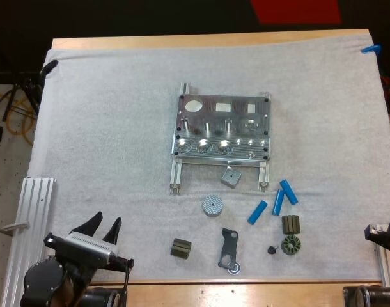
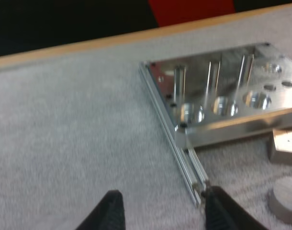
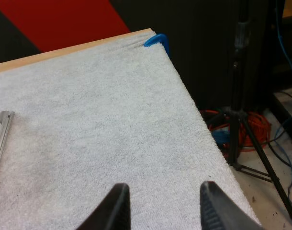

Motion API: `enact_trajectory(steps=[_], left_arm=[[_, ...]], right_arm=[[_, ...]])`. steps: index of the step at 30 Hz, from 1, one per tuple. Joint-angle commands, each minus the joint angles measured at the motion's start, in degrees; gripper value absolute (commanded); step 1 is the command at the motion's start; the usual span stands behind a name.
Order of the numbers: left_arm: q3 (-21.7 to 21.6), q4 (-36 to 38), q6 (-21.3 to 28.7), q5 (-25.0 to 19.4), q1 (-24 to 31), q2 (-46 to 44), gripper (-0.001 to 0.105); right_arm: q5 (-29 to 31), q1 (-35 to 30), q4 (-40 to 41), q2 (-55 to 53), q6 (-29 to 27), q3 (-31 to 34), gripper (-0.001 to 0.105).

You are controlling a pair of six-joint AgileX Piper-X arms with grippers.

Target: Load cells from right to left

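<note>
Left tool (image 1: 107,219) spread over white mat (image 1: 105,128), likely tripod (image 3: 239,115) beside mat

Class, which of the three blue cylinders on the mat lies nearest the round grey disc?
The leftmost blue cylinder, lying slanted; the other two sit farther right.

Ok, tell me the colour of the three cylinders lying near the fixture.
Bright blue, all three cylinders; the high view shows them best.

High view looks forward and down from behind me. Left wrist, low and close, shares the fixture (image 2: 222,96) with it; right wrist faces the mat's (image 3: 98,124) far corner.
</note>
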Motion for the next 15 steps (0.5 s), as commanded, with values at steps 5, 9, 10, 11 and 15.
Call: enact_trajectory(steps=[5, 9, 10, 11, 15], left_arm=[[0.0, -3.09, -0.08, 1.03, -0.2, -7.95, 0.039], [0.0, -3.1, -0.08, 3.71, -0.2, -7.39, 0.039], [0.0, -3.1, -0.08, 4.6, -0.2, -7.05, 0.039], [-0.16, -3.1, -0.08, 5.0, -0.2, -6.8, 0.039], [-1.66, -3.1, -0.08, 8.56, -0.2, -4.49, 0.039]], right_arm=[[-0.18, -0.29, -0.32, -2.65, -0.63, -0.17, 0.035], [-3.14, -0.29, 0.64, -2.48, -3.02, -0.94, 0.035], [-4.27, -0.29, 0.98, -2.4, -4.48, -1.38, 0.035], [-4.48, -0.29, 1.11, -2.4, -4.7, -1.5, 0.035], [-5.85, -0.29, 1.59, -2.4, -4.73, -2.66, 0.035]])
